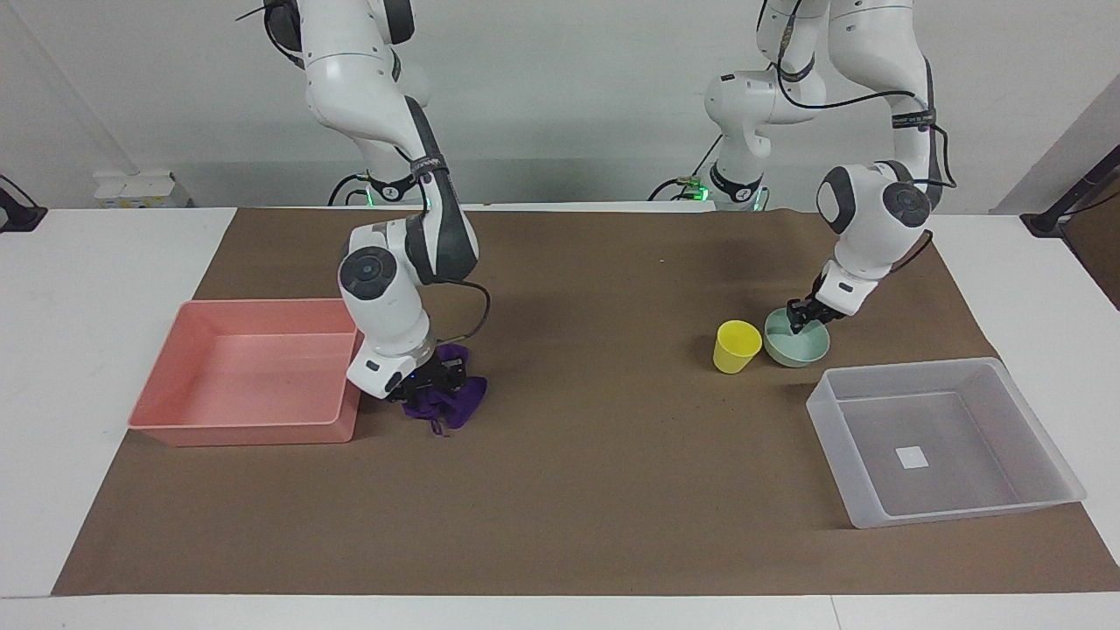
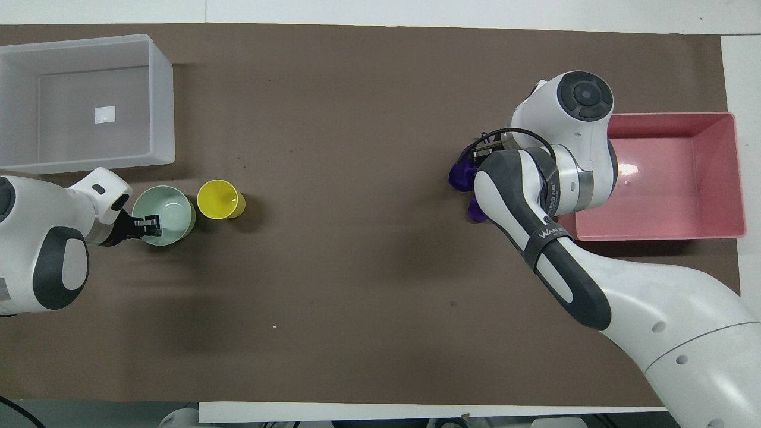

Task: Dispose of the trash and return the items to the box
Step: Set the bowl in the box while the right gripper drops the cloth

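Note:
The purple cloth (image 1: 464,398) lies on the brown mat beside the pink tray; only its edge (image 2: 459,177) shows past the arm in the overhead view. My right gripper (image 1: 430,381) is down on the cloth, pressed into it. The mint-green bowl (image 1: 801,348) and the yellow cup (image 1: 735,346) stand side by side, nearer to the robots than the translucent box (image 1: 910,367). My left gripper (image 1: 803,322) is at the bowl's rim on the side toward the robots, and in the overhead view (image 2: 153,224) it reaches over that rim. The box (image 2: 163,95) holds only its white sticker.
The salmon-pink tray (image 1: 245,429) stands at the right arm's end of the table, right beside the cloth, with nothing in it. The brown mat (image 1: 612,490) covers the table's middle. The right arm's forearm hangs over the cloth and the tray's corner (image 2: 579,235).

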